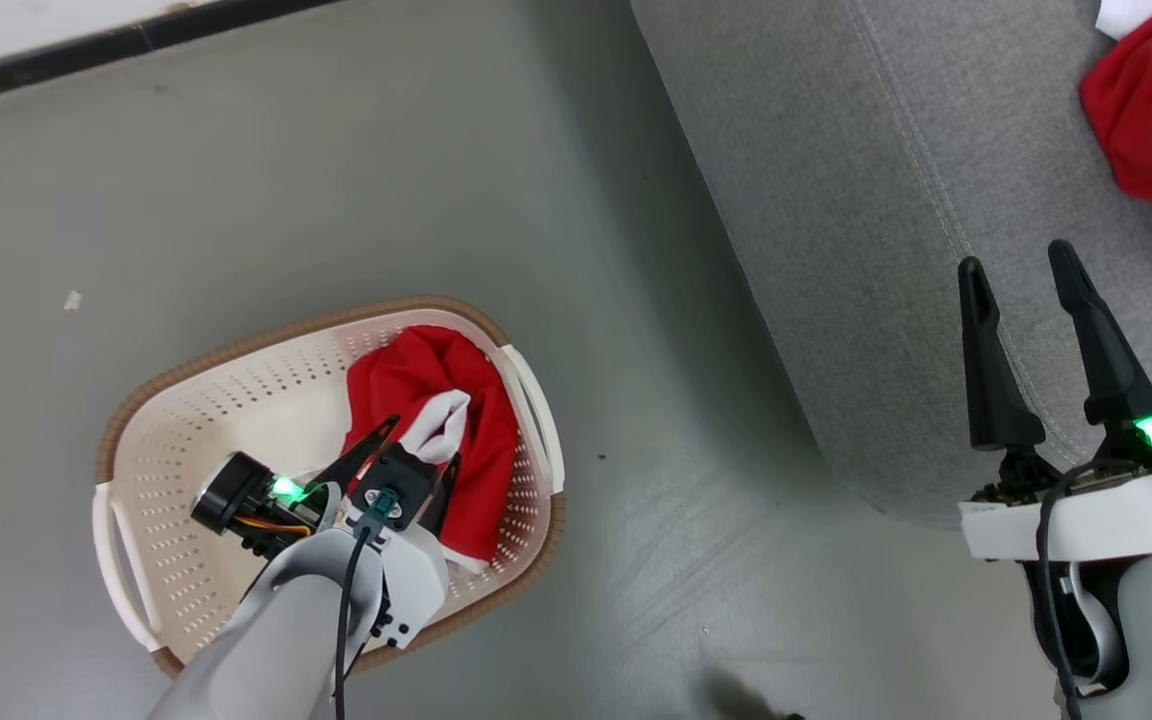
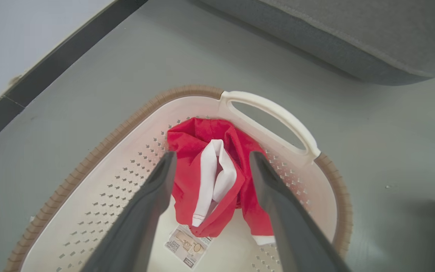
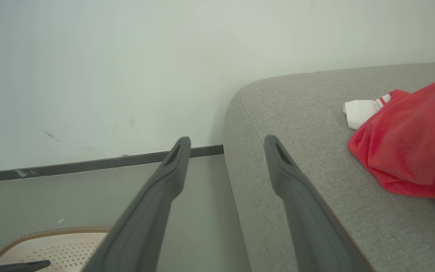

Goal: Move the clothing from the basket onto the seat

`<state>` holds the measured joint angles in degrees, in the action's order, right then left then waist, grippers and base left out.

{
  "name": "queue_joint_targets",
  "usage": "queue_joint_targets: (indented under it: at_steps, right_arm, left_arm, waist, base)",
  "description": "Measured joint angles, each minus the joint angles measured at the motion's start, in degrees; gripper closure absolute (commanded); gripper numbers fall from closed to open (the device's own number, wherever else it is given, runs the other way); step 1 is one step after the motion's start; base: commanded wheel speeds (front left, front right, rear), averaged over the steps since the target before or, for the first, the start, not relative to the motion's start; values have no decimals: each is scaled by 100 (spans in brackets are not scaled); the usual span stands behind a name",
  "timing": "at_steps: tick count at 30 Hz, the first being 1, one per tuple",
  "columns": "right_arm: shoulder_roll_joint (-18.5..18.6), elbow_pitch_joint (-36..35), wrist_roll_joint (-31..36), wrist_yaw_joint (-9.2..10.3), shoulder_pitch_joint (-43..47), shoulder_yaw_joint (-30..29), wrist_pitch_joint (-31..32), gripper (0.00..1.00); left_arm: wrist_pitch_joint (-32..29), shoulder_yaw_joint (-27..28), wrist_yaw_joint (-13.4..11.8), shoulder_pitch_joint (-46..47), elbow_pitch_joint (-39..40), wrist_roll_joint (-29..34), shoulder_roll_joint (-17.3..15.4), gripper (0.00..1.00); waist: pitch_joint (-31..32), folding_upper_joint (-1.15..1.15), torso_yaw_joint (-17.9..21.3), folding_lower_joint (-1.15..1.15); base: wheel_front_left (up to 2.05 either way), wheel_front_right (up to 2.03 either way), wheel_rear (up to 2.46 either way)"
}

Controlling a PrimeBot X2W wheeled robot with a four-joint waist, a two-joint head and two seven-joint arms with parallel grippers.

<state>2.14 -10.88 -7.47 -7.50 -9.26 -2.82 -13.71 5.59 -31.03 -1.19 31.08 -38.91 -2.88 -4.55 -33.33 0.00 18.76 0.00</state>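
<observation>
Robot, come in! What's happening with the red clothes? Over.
Left gripper open above red garment in basket. Right gripper open, empty, at seat edge. Second garment already on seat. Nothing in the way.

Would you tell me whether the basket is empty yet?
Not empty: one crumpled red garment lies inside the basket, beside its handle.

I see dark skirting strip (image 1: 86,48) running along far edge of room. Wall (image 3: 127,56) above skirting: pale, plain, faint scuff (image 3: 52,136) just over it. Floor (image 1: 336,180) below skirting: grey-green, smooth, soft even sheen, white speck (image 1: 72,299) near it. Grey sofa (image 1: 836,250) butts against skirting's right end, with soft shadow alongside.
</observation>
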Motion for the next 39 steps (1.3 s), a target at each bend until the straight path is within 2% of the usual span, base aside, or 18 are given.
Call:
queue_joint_targets:
  at_steps: [22,39]
  right_arm:
    - [0,275,-403,0,-653,267,-68,0]
    - [-1,244,-568,0,-1012,414,-75,0]
  left_arm:
    - [55,76,-69,448,-836,159,-302,0]
    - [62,286,-330,933,-1252,159,-493,0]
  waist:
    - [-879,0,617,0]
    - [-1349,0,936,0]
  base:
    - [0,0,0]
    - [0,0,0]
